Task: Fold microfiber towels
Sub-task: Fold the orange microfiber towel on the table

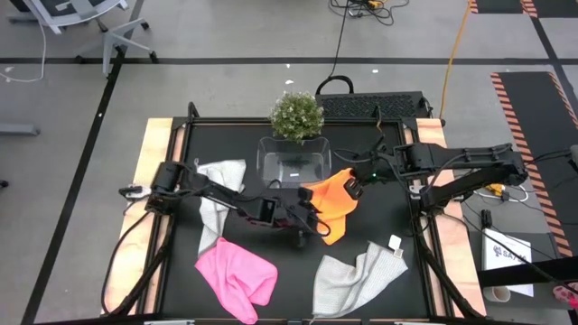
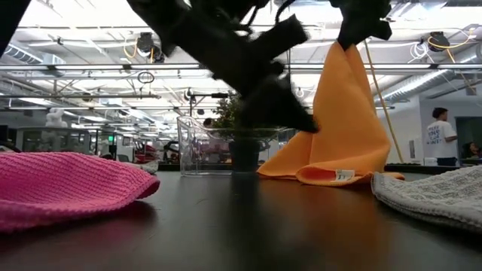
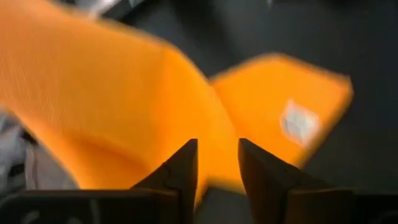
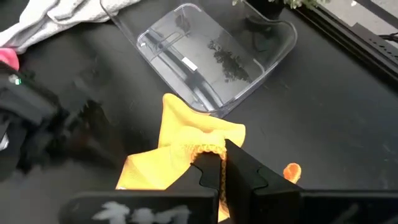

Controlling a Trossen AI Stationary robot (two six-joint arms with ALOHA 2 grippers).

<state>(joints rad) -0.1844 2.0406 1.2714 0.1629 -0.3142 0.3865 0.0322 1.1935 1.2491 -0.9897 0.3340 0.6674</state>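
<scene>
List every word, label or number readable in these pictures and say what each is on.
No text can be read here.
White tag on the orange towel: print too blurred to read.
White tag on the grey towel: too small to read.
Sticker in the clear tub: no legible print.
Box at the table's right: lettering too small.

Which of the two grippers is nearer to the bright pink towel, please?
The left. The left gripper hangs at the orange towel, just up-table of the pink towel; the right gripper grips the orange towel's top edge, farther off.
</scene>
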